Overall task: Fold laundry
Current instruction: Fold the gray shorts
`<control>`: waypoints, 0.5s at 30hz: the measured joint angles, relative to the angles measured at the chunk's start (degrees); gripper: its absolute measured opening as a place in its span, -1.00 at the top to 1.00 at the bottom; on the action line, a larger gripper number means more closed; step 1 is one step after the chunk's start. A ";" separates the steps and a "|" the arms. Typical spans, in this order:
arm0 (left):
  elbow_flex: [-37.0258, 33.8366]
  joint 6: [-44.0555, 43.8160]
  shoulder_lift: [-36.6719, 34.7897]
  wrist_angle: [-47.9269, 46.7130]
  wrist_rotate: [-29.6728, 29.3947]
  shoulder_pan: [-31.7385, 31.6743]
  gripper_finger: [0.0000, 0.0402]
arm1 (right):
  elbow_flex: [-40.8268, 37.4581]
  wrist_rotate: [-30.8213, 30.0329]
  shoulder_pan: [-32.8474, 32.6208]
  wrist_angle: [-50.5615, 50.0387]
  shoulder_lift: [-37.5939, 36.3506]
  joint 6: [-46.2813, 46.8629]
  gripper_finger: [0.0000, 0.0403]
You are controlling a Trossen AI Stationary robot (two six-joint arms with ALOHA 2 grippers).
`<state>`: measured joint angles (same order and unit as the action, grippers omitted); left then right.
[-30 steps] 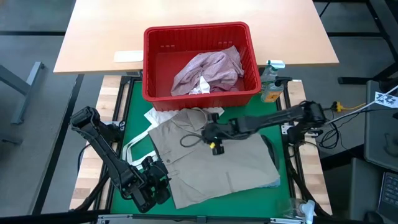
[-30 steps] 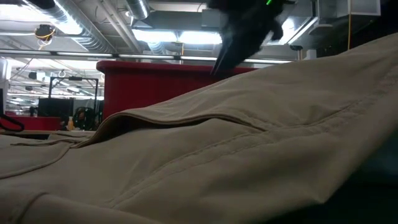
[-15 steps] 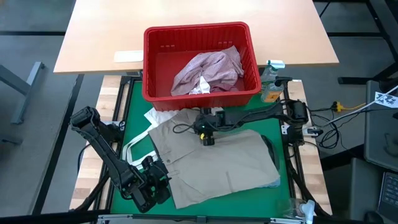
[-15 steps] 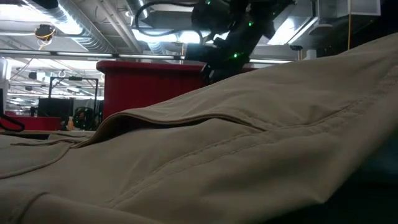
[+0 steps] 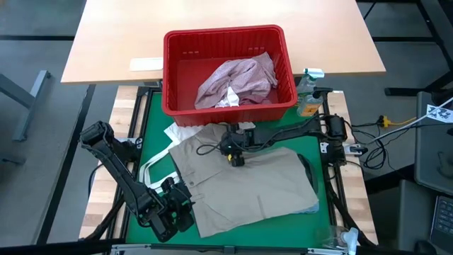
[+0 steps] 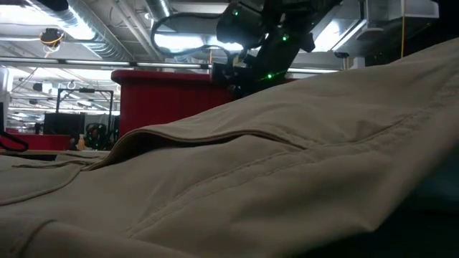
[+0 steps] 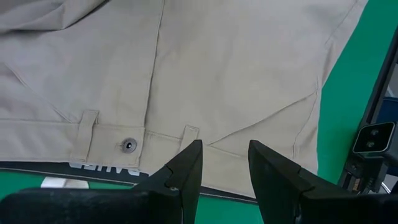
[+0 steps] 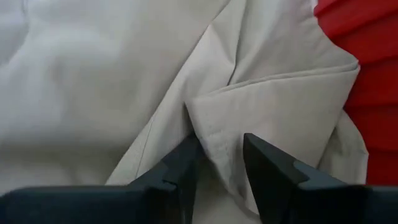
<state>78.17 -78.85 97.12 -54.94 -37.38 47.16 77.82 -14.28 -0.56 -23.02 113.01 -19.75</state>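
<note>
A green mat (image 5: pixel 315 152) covered the counter at the centre of the high view, with a red slotted basket (image 5: pixel 228 51) at its upper edge holding mottled pink cloth (image 5: pixel 237 78). I had the khaki trousers (image 5: pixel 241 184) spread flat across the mat, over a white tote bag (image 5: pixel 164 164). My right hand (image 5: pixel 236 147) reached to their upper edge just below the basket, fingers (image 8: pixel 186 160) parted around a raised fold of khaki, not yet pinching; I judged that corner the next one to turn. My left hand (image 5: pixel 172 205) waited at lower left by the waistband button (image 7: pixel 129 145), fingers (image 7: pixel 186 169) spread, holding nothing.
</note>
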 joint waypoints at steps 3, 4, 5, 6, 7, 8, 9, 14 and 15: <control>0.00 0.00 0.00 0.01 -0.09 0.00 0.38 | -0.02 -0.09 -0.02 0.35 0.13 -0.04 0.51; 0.00 0.00 0.00 0.01 -0.19 0.00 0.38 | -0.02 -0.09 -0.02 0.32 0.19 -0.04 0.58; 0.00 0.00 0.00 0.01 -0.36 0.00 0.38 | -0.02 -0.08 -0.02 0.18 0.28 -0.04 0.66; 0.00 0.00 0.00 0.02 -0.67 0.01 0.38 | -0.02 -0.07 -0.04 0.15 0.31 -0.04 0.74; 0.00 0.00 0.00 0.02 -0.88 0.02 0.38 | -0.02 -0.08 -0.04 0.16 0.31 -0.04 0.83; 0.00 0.00 0.00 0.02 -0.95 0.00 0.38 | -0.02 -0.09 -0.06 0.20 0.31 -0.06 0.91; 0.00 0.00 0.00 0.02 -0.97 0.00 0.38 | -0.02 -0.13 -0.15 0.22 0.31 -0.09 0.95; 0.00 -0.05 0.00 -0.14 -1.02 0.00 0.38 | 1.04 -1.63 -1.01 -4.40 -1.65 -0.11 0.86; 0.00 -0.10 0.00 -0.32 -1.02 0.00 0.38 | 1.82 -1.96 -1.39 -6.67 -2.30 -0.09 0.86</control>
<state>78.17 -78.94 97.12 -55.25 -38.40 47.16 79.64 -16.25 -1.95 -29.69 110.71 -19.84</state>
